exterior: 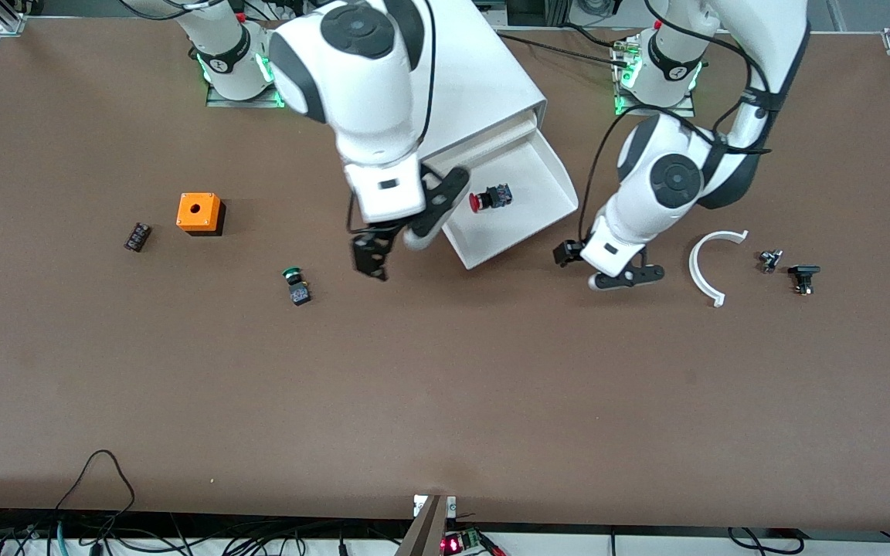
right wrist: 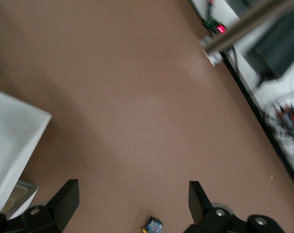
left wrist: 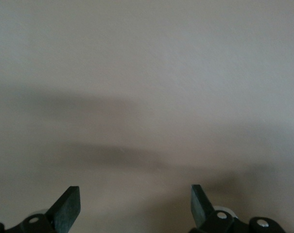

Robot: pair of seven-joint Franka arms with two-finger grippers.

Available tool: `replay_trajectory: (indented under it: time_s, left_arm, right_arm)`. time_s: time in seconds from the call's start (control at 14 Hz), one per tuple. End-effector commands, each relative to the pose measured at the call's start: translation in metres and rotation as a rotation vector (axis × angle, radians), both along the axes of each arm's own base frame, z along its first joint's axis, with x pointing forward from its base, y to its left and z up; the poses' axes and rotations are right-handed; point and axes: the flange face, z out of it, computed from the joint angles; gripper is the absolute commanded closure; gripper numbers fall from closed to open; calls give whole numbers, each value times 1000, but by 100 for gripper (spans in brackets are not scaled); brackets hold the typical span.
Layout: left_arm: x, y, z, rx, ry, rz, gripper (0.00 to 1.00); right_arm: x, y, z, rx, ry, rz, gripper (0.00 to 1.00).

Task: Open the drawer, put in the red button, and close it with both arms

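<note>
Red button lies in the pulled-out drawer. Right end effector wide, empty, over the table by drawer's front; left end effector wide, empty beside drawer's corner. Uneven pushes could skew or jam the drawer.

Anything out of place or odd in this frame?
Nothing is spilled or damaged. The drawer stands pulled out with the red button lying on its side inside. Both end effectors, left and right, are open and empty.

Orange cube; green button; white curved piece; small black parts.
</note>
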Motion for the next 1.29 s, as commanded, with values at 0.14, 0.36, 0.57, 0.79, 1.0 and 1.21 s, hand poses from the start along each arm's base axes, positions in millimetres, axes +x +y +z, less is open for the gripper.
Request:
replay_trajectory:
  time_s: [0.14, 0.36, 0.57, 0.79, 1.0, 1.21]
  left_arm:
    - [-62, -64, -2, -28, 54, -129, 0]
    - [-103, -95, 6, -28, 57, -219, 0]
    - [-133, -111, 3, -8, 100, -281, 0]
    - [-156, -122, -5, 8, 136, -328, 0]
    - [-152, -122, -2, -3, 117, -325, 0]
    - [-89, -75, 32, -31, -10, -197, 0]
  right_arm:
    - [34, -109, 14, 61, 94, -548, 0]
    - [53, -228, 13, 42, 137, -737, 0]
    - [42, -315, 36, 94, 157, -858, 0]
    - [37, -342, 41, 81, 180, -906, 0]
    - [40, -356, 45, 94, 163, -924, 0]
    - [33, -363, 36, 86, 177, -928, 0]
